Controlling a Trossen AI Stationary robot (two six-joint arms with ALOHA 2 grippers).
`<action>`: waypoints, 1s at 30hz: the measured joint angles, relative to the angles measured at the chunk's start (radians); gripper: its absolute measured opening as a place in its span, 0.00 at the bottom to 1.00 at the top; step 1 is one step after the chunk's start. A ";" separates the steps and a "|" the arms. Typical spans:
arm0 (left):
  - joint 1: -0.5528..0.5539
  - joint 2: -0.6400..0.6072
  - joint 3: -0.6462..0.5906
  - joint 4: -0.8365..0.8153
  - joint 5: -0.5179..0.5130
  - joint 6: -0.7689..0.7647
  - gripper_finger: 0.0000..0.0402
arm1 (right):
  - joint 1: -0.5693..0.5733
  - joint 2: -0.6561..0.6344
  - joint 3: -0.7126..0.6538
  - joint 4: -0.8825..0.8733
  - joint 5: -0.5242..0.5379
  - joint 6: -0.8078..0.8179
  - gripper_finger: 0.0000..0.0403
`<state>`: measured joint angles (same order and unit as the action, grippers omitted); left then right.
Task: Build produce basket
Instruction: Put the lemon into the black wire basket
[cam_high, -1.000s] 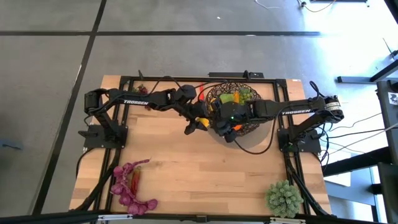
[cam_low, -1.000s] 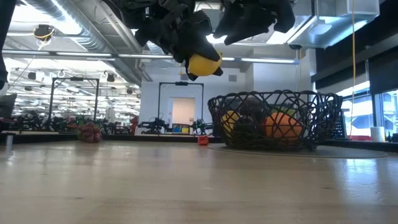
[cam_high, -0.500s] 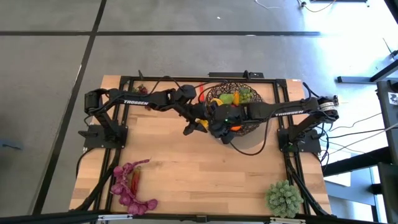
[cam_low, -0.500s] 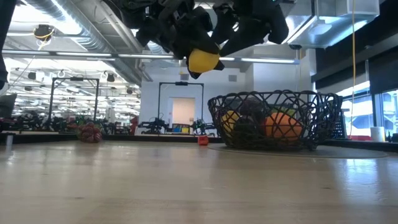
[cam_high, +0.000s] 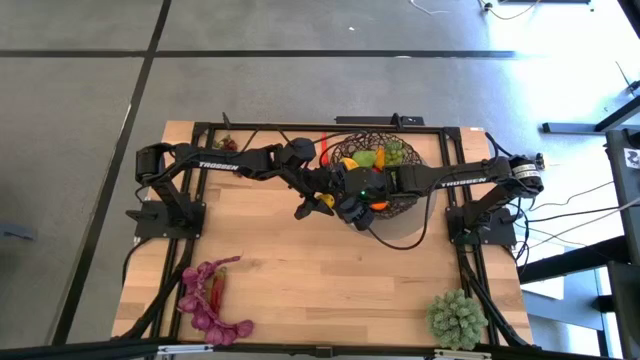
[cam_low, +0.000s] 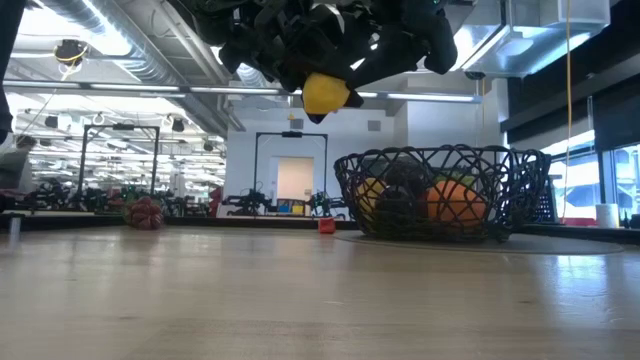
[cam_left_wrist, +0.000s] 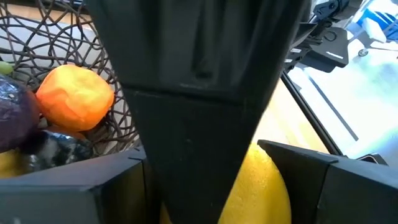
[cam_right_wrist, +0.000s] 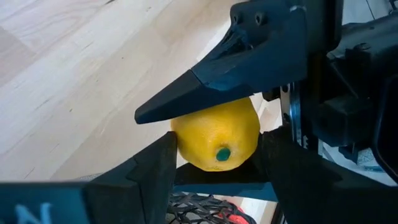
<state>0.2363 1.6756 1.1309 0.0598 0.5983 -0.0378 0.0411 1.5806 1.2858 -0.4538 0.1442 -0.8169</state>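
Note:
A yellow lemon (cam_low: 325, 95) hangs in the air just left of the dark wire basket (cam_high: 360, 137), with my left gripper (cam_high: 318, 202) shut on it. My right gripper (cam_right_wrist: 217, 165) reaches over from the basket side, open. Its two fingers stand close on either side of the lemon (cam_right_wrist: 214, 140); I cannot tell whether they touch it. The basket (cam_low: 440, 190) stands on the table's far side. It holds an orange (cam_left_wrist: 74, 96), yellow and green fruits and a dark purple one. My left gripper pinches the lemon's rounded sides (cam_right_wrist: 211, 109) between its two fingers, one finger (cam_right_wrist: 211, 87) lying over it. The fingers come from the table's left, slanting a little down. The lemon is lifted well clear of the table, and its end with the green stem dot (cam_right_wrist: 222, 154) faces my right wrist.
A string of purple onions with a red chilli (cam_high: 210, 300) lies at the near left. A spiky pale green plant ball (cam_high: 460, 318) sits at the near right corner. Small red produce (cam_high: 230, 146) lies at the far left. Bare wood stretches across the table's middle and near side.
My right gripper has moved only a little toward the table's left and down, close by the lemon. The lemon and my left gripper have stayed in place.

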 joint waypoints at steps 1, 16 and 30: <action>0.000 0.000 0.000 0.001 0.000 -0.003 0.51 | 0.000 0.000 0.000 0.000 -0.002 -0.002 0.58; 0.000 0.000 0.000 0.006 -0.001 -0.005 0.51 | -0.014 0.030 0.000 0.044 -0.007 -0.007 0.58; 0.011 0.000 0.001 -0.041 -0.003 -0.004 0.51 | -0.014 0.030 0.000 0.043 -0.007 0.025 0.53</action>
<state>0.2472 1.6752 1.1316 0.0190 0.5949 -0.0422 0.0273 1.6108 1.2858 -0.4106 0.1376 -0.7915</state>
